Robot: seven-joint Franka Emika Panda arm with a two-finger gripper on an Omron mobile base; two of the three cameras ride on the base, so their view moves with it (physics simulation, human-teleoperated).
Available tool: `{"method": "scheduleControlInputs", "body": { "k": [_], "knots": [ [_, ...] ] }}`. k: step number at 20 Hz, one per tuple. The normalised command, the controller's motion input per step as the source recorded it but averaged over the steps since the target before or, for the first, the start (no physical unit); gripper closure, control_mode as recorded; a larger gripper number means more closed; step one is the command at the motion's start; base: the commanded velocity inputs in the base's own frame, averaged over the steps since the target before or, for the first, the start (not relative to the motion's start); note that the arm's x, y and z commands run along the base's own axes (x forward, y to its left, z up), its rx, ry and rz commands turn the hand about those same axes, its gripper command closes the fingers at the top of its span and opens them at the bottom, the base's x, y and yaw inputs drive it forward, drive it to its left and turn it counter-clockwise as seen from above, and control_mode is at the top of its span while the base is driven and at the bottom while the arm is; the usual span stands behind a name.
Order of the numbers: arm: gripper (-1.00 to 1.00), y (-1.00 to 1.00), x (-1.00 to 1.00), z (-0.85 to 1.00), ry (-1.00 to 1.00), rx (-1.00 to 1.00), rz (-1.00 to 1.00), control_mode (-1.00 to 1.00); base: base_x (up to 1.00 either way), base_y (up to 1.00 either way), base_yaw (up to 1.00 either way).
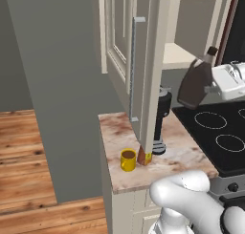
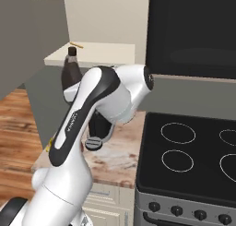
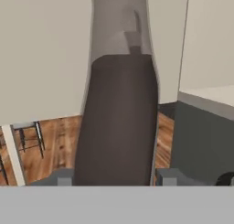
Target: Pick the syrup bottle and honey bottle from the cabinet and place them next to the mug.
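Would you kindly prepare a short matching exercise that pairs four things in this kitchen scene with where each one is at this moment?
Things:
1. syrup bottle
2. mug
3. honey bottle
4. cabinet door

Places or states:
A. standing on the marble counter, left of the honey bottle
B. swung open, its edge facing the left base camera
C. held tilted in the claw, in the air left of the stove
D. on the counter right beside the mug, partly hidden behind the door's lower edge

Pairs: 1-C, 2-A, 3-D, 4-B
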Motion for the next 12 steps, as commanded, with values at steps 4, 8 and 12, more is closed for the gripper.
{"method": "scheduleControlInputs", "body": {
  "k": [4,8,12],
  "knots": [
    [1.00,0.00,-0.31,-0.68,0.00,-0.03,0.01,-1.00,0.00,0.00,0.00],
    [1.00,0.00,-0.17,-0.69,0.00,-0.09,0.02,-1.00,0.00,0.00,0.00],
    [1.00,0.00,0.00,-0.49,0.00,-0.11,0.08,-1.00,0.00,0.00,0.00]
  ]
}}
